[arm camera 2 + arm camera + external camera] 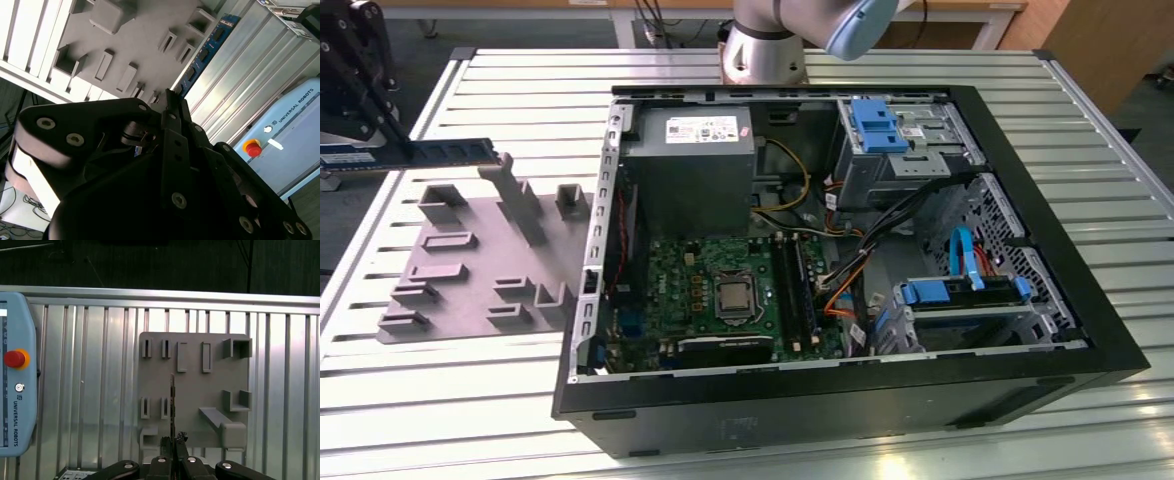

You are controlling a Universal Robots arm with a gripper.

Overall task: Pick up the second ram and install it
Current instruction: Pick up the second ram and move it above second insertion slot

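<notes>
1. Plainly, the second ram (454, 150) hangs in the air, lying level, clamped in the gripper (394, 150). The jaws are closed tight on the stick, with no gap showing on either side of it.
2. The jaws hold it partway along. In the exterior view the longer part juts toward 3 o'clock from the fingers, and a shorter piece shows on the 9 o'clock side.
3. In the first wrist view the stick appears edge-on, a thin line running out from between the fingers (165, 444).
4. In the second wrist view its blue-green face and dark chips run out past the black fingertips (172, 107).
5. In the exterior view, the grey holder plate (467, 250) lies at 6 o'clock of the stick, clear of it. One tall post of the plate rises near the stick's free end.
6. The plate rests on the slatted metal table (480, 400).
7. The open computer case (854, 400) stands at 3 o'clock of the plate. Its motherboard (707, 290) carries the black memory slots (790, 280), roughly 4 o'clock from the stick and well apart from it.
8. In the first wrist view, a teach pendant (15, 405) lies on the table, well apart from the plate.
</notes>
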